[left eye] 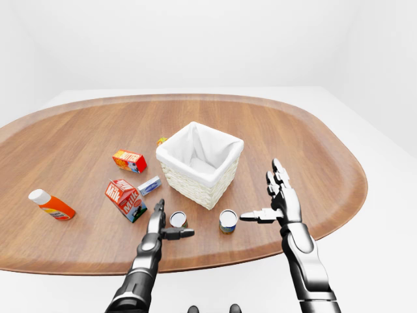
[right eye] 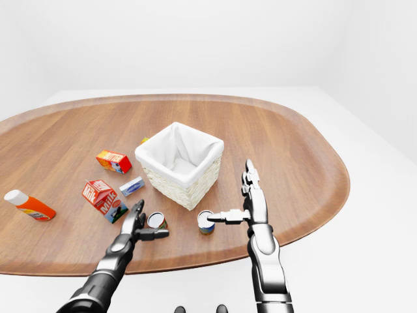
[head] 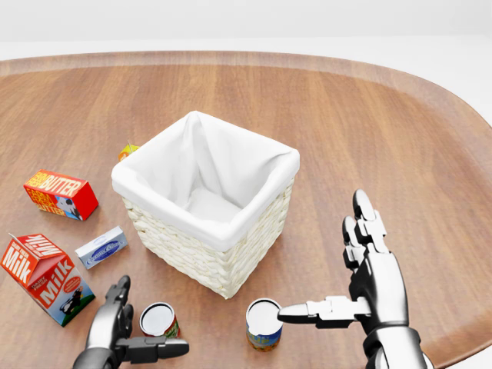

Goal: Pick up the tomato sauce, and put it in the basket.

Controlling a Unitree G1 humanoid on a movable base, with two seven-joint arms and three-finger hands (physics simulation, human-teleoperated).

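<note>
The tomato sauce can (head: 159,320), silver-topped with a red and green label, stands upright on the wooden table (head: 384,115) near the bottom left of the head view. My left hand (head: 151,323) is open, with its fingers to the can's left and its thumb below the can. The white-lined wicker basket (head: 201,254) stands in the middle, just above the can. My right hand (head: 323,257) is open at the basket's lower right. Its thumb reaches left toward a second can.
A second can (head: 264,324) with a blue and yellow label stands just left of my right thumb's tip. A milk carton (head: 44,277), a small blue-white box (head: 101,246) and a butter box (head: 60,194) lie left of the basket. An orange bottle (left eye: 52,204) lies at far left.
</note>
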